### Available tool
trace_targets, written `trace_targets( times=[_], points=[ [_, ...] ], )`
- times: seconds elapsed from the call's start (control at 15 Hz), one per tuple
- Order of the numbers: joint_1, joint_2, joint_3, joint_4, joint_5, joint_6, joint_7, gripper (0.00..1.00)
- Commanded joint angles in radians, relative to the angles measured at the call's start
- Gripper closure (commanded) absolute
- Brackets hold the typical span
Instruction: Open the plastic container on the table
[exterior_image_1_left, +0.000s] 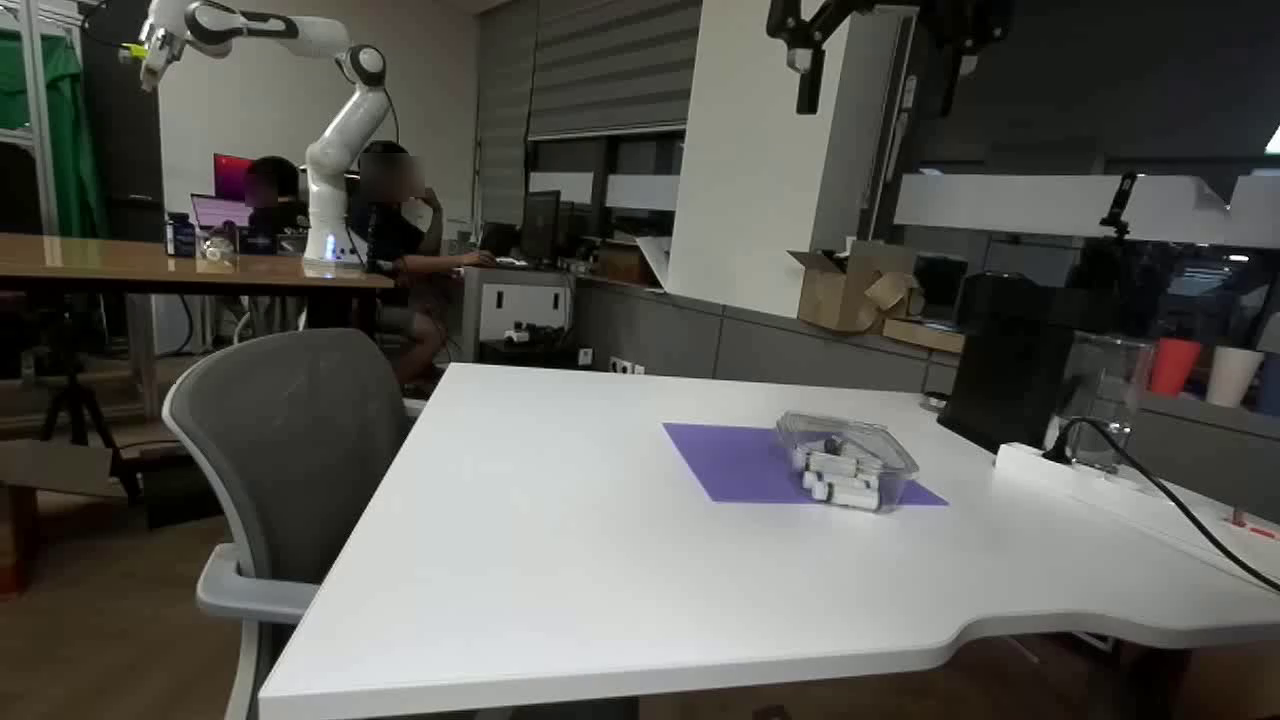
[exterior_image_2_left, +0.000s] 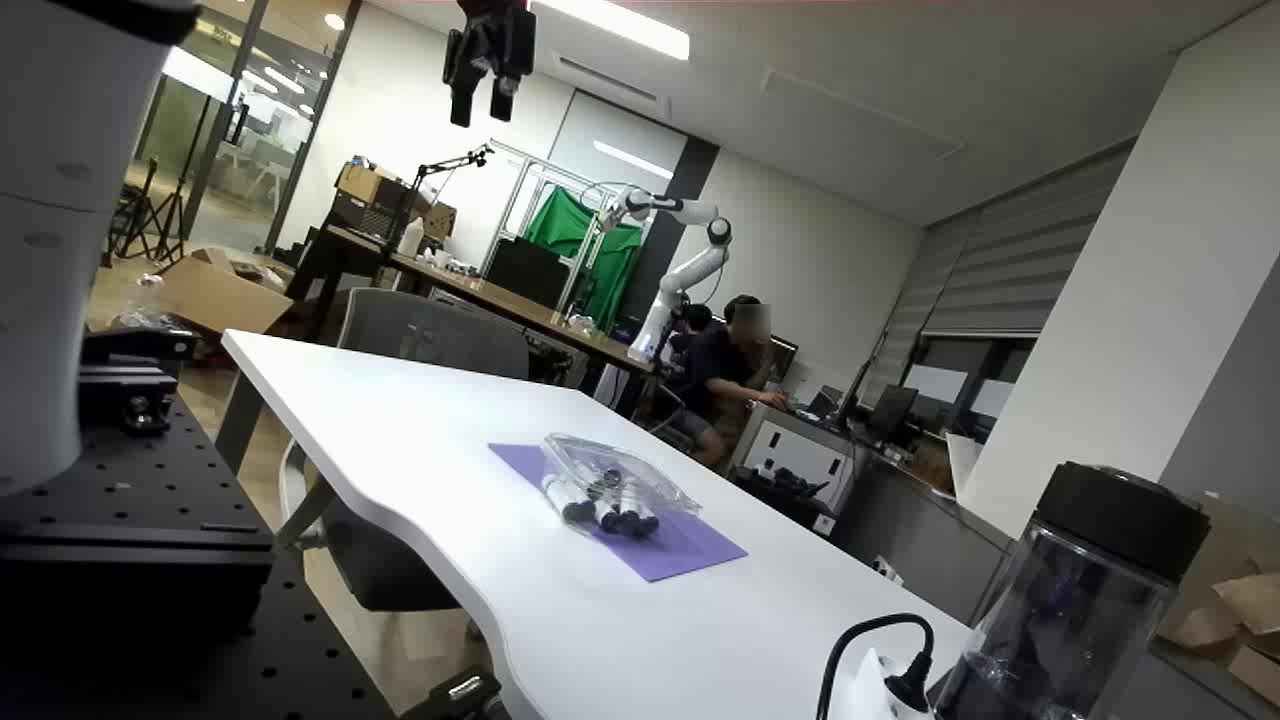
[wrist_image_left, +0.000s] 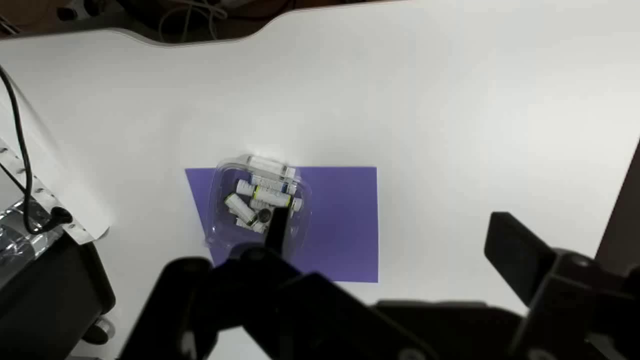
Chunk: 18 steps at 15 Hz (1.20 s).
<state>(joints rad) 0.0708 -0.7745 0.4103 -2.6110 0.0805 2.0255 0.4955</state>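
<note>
The plastic container (exterior_image_1_left: 848, 465) is a low clear box with several white tubes inside. It sits partly on a purple mat on the white table (exterior_image_1_left: 560, 560); it also shows in an exterior view (exterior_image_2_left: 620, 485). A clear lid seems to lie over it, but the transparency makes this hard to confirm. In the wrist view the container (wrist_image_left: 272, 196) is at the left, its lower part hidden behind a finger. My gripper (wrist_image_left: 390, 220) is open and empty, its fingers wide apart. It hangs high above the table in both exterior views (exterior_image_1_left: 880, 95) (exterior_image_2_left: 482, 106).
The purple mat (wrist_image_left: 345, 220) lies under the container. A white power strip (exterior_image_1_left: 1060, 490) with a black cable runs along one table edge. A clear bottle with a black lid (exterior_image_2_left: 1090, 590) stands beside it. A grey chair (exterior_image_1_left: 290, 450) stands against the table.
</note>
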Motion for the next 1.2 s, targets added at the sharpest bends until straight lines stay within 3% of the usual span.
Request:
trace_targets(
  times=[0.0, 0.47, 0.67, 0.8, 1.13],
  points=[
    [0.016, 0.005, -0.014, 0.002, -0.013, -0.001, 0.01, 0.0],
    [0.016, 0.005, -0.014, 0.002, -0.013, -0.001, 0.01, 0.0],
    [-0.008, 0.063, -0.056, -0.017, -0.019, 0.12, -0.042, 0.0],
    [-0.049, 0.128, -0.088, -0.043, -0.046, 0.275, -0.067, 0.0],
    [-0.18, 0.438, -0.161, -0.024, -0.141, 0.56, -0.097, 0.0]
  ],
)
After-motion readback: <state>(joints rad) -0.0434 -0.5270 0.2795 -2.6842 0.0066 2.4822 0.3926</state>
